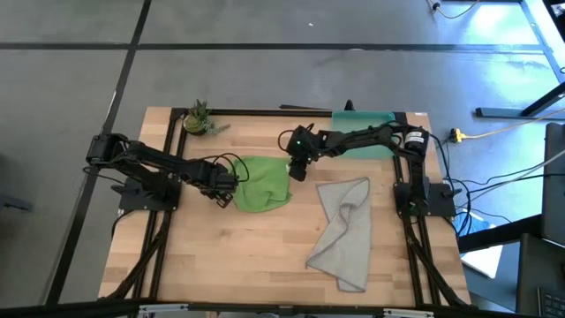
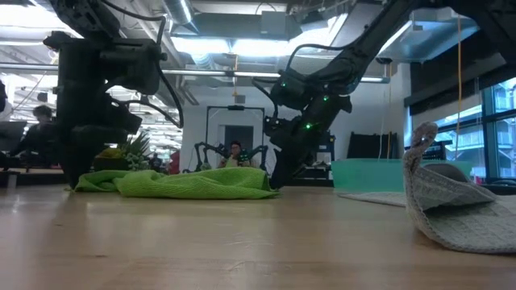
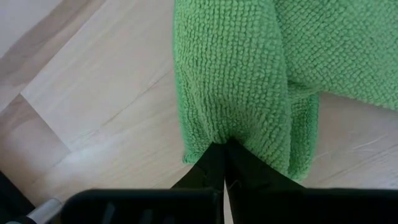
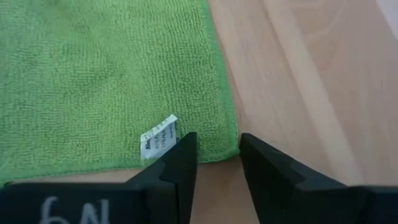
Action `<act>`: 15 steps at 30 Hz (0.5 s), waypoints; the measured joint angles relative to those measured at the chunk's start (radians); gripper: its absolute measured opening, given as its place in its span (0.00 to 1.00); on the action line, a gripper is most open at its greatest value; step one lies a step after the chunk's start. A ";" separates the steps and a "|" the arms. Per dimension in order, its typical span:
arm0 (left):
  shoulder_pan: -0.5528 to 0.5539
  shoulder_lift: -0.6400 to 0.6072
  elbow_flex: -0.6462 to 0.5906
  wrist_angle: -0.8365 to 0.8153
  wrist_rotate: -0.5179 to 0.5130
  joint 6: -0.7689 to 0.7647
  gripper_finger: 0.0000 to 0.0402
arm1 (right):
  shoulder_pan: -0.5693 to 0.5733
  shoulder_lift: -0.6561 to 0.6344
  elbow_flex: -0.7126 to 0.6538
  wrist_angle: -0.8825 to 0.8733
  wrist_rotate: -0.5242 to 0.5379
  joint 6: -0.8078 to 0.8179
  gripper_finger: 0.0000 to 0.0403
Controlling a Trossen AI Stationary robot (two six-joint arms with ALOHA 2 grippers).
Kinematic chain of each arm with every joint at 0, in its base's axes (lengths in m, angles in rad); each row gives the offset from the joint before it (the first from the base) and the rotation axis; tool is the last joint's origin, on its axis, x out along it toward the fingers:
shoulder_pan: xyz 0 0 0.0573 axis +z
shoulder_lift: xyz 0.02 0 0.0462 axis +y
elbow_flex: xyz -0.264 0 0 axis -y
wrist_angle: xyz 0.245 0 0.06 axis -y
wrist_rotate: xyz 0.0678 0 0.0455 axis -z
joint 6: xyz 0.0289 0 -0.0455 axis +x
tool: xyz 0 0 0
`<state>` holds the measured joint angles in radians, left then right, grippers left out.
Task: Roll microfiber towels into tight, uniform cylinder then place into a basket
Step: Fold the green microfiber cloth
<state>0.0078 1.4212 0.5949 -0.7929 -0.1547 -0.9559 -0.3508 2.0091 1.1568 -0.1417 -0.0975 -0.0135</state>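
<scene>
While the left arm stretches low across the surface [image 1: 265, 256] from the left of the high view, its left claw [image 3: 225, 149] is pinched tight on a fold of the lime green towel [image 1: 262, 183] at frame centre. The right arm reaches in from the right, its right claw [image 4: 217, 152] partly open, straddling that towel's corner beside a white label [image 4: 158, 137], gripping nothing. The grey towel [image 1: 346, 231] lies crumpled lower right, long axis running up-down. The teal basket [image 1: 364, 118] sits at upper right, a potted plant [image 1: 199, 117] upper left.
</scene>
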 joint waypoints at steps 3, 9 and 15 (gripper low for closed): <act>0.000 0.000 0.000 0.000 0.000 0.000 0.00 | 0.000 0.001 0.000 0.002 0.001 -0.023 0.26; 0.000 0.000 0.000 0.000 -0.008 0.007 0.00 | -0.001 0.003 0.000 0.023 0.006 -0.052 0.03; 0.000 -0.051 0.024 -0.103 -0.035 0.067 0.00 | 0.006 -0.060 -0.006 0.011 -0.004 -0.103 0.01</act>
<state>0.0082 1.3700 0.6191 -0.8955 -0.1900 -0.8886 -0.3450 1.9490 1.1511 -0.1311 -0.1019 -0.1164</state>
